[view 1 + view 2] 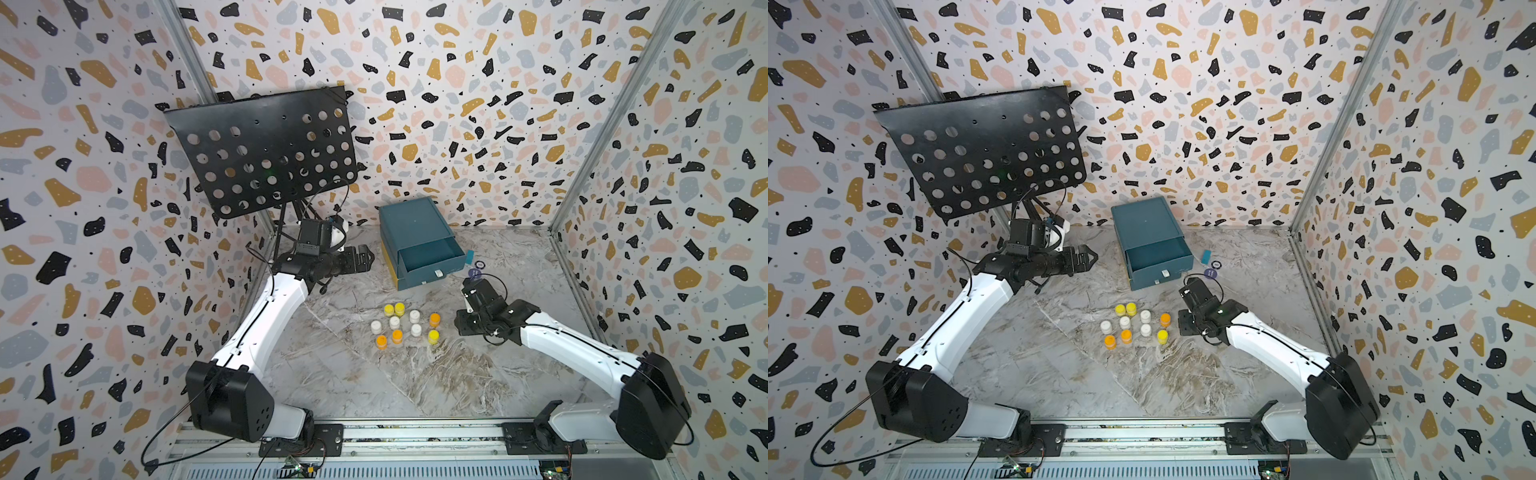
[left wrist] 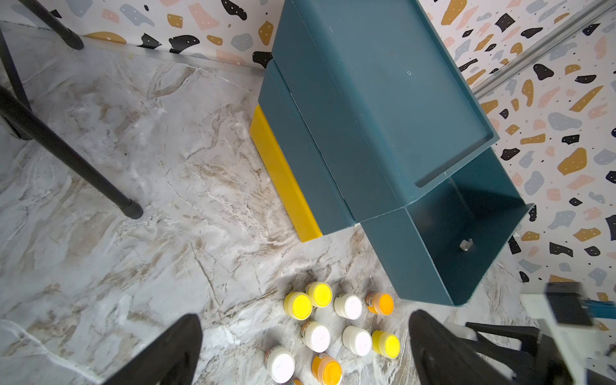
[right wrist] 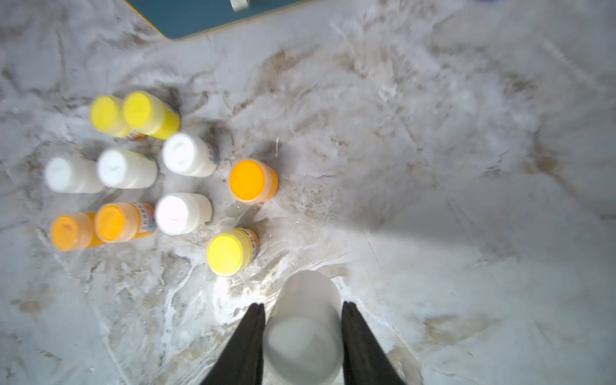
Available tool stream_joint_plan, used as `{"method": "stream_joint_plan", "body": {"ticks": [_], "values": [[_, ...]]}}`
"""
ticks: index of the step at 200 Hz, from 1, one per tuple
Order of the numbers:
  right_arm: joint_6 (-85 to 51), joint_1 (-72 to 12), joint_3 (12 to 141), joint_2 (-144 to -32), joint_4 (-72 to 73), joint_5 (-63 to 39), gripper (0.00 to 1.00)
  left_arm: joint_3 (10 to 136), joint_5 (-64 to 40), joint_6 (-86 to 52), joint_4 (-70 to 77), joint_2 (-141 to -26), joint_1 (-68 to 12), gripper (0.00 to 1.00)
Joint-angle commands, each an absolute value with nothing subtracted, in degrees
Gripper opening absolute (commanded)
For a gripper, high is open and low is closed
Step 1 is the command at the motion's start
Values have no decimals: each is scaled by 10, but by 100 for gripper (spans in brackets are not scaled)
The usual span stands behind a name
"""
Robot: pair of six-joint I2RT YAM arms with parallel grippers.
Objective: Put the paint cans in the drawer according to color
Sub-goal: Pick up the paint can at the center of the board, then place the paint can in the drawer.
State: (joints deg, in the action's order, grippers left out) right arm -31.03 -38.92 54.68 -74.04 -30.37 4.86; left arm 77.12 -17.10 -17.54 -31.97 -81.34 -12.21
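Item: white can (image 3: 304,346), was clamped in the right pincer (image 3: 303,305), jaws part-closed round it. Handling wanted: straight lift, level carry past other cans (image 3: 182,213) ahead, into the drawer (image 1: 432,249) beyond

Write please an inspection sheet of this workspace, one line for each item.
Surface: marbled table, no spill seen.
Job's things: ten paint cans clustered on the table, three yellow, three orange, four white; another white can in the right pincer; top drawer open, no can seen inside.
Clutter: teal tag and two round discs beside the drawer unit; music stand behind.
Pincers: left pincer open, empty; right pincer shut on the white can.
Cables: black cables along both arms, clear of the cans.
Surroundings: patterned walls, metal rail in front.
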Motion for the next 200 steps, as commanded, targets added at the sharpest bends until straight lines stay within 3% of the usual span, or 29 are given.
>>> {"method": "stream_joint_plan", "body": {"ticks": [1,79,145,200], "values": [[-289,-389,606,-700,-374,86,24,769,-181,-172,-301,-817,-120,100],[-226,-358,822,-697,-439,115,22,772,-190,-173,-303,-818,-120,100],[-202,-354,1033,-859,-445,22,21,743,-187,-170,-294,-790,-120,100],[-217,-363,1118,-991,-417,-37,20,737,-195,-176,-290,-784,-120,100]]}}
